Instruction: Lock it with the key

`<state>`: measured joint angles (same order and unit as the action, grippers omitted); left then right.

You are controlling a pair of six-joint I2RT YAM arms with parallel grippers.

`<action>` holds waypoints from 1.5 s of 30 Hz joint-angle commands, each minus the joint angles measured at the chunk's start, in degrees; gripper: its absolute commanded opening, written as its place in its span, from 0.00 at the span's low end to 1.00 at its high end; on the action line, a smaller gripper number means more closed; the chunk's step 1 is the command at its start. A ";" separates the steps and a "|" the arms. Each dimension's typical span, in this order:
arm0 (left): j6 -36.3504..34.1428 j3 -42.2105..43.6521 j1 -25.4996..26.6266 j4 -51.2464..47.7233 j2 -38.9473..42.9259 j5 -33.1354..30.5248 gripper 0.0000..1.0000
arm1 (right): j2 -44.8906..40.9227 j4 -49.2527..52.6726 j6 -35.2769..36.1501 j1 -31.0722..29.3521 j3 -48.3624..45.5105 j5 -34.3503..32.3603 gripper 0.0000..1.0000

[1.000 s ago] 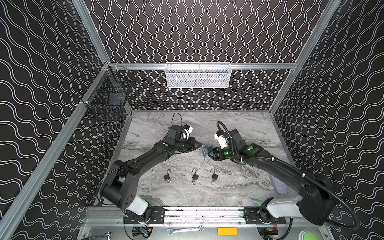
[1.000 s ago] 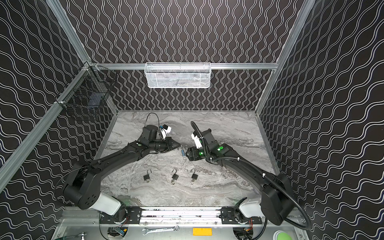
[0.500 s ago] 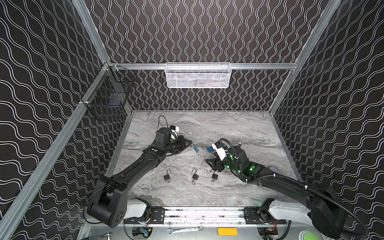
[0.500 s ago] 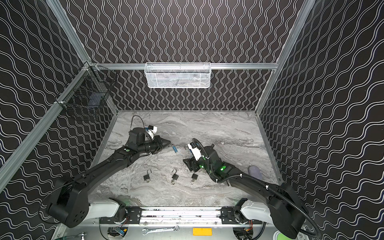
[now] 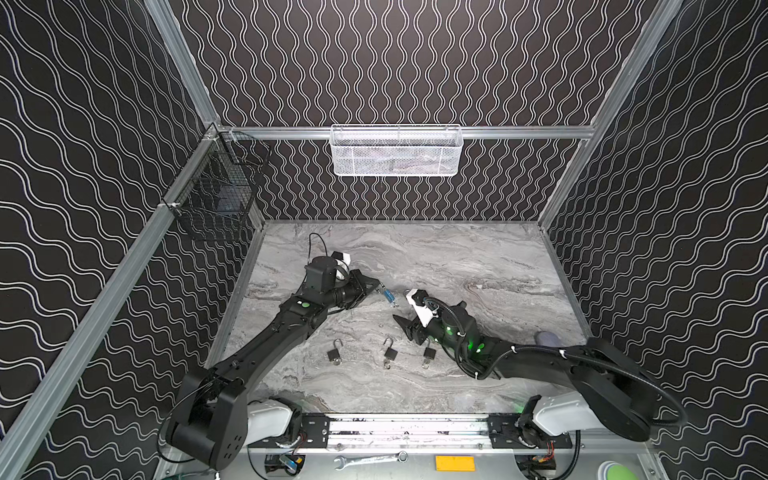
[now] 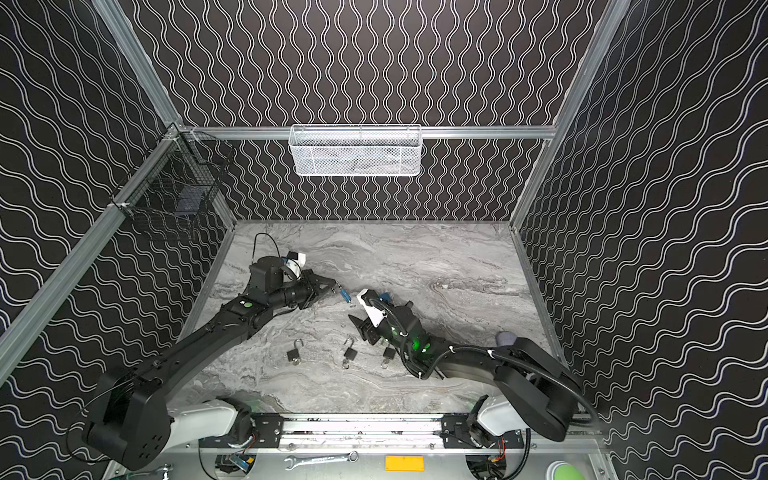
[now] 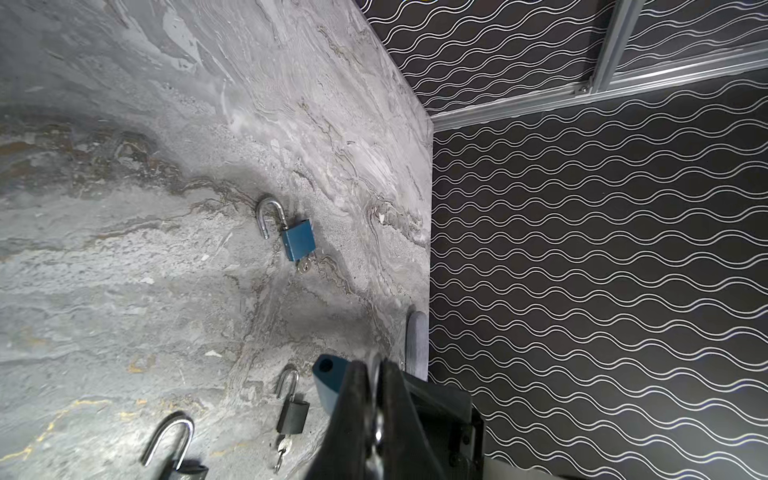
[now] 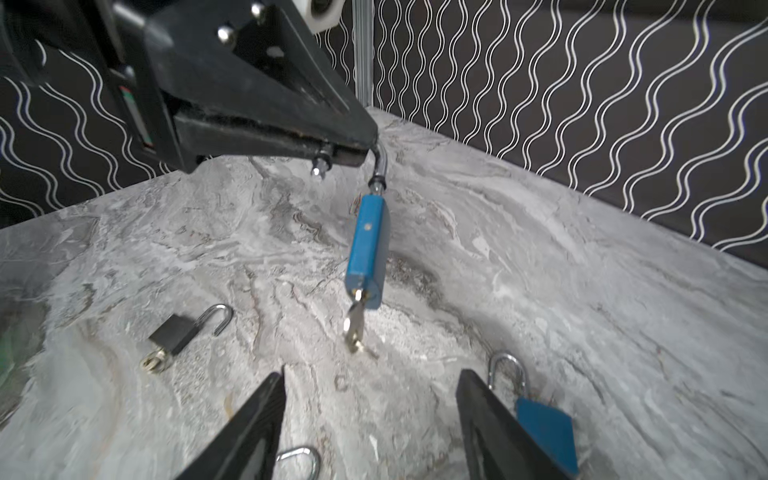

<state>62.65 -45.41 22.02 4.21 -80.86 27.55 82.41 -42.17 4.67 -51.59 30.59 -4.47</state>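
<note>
A black basket (image 5: 216,195) hangs on the left wall and a white basket (image 5: 397,151) on the back wall. Below them we see the left hand (image 5: 376,286) held well above the grey counter (image 5: 478,266), its fingers pressed together on the steel shackle of a blue lock (image 5: 388,296). The lock dangles from the hand, body down and tilted. In the right wrist view the shackle's free end pokes out beneath the hand, clear of the body. A key (image 8: 353,326) sits in the keyhole at the lock's lower end; its tip hangs clear of the counter. Just right of it, the right hand (image 8: 370,384) is held well above the counter and faces the key. Its jaws stand wide apart with nothing between them, and it is short of the key. A spare blue lock (image 8: 544,424) lies flat on the counter well below the right hand. In the left wrist view we see its shackle open and a key in its base. Nearer the front edge, three black locks lie in a spaced row on the counter: the left one (image 5: 334,354), the middle one (image 5: 390,353) and the right one (image 5: 429,354), which lies just beside the right arm. Each has its shackle swung open.
</note>
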 commanded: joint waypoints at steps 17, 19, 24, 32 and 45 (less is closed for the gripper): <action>1.13 1.53 -1.03 3.14 1.27 1.75 0.00 | 10.00 -11.22 2.98 0.01 6.43 0.89 0.57; 0.94 1.42 -1.08 2.51 1.49 1.65 0.00 | 10.55 -10.70 2.78 0.18 7.18 0.78 0.56; 0.97 1.41 -1.19 2.58 1.19 2.06 0.00 | 11.44 -11.35 2.80 0.35 8.38 0.67 0.53; 1.33 1.86 -1.49 3.33 1.14 2.27 0.00 | 11.98 -8.60 3.07 0.98 10.18 2.16 0.44; 0.85 1.85 -3.12 3.26 1.40 3.30 0.00 | 11.81 -6.86 1.79 1.12 9.31 2.05 0.45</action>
<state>64.12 -43.16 19.11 5.04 -79.72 29.85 94.30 -48.25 6.79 -50.46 40.07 -2.44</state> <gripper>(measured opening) 0.095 0.451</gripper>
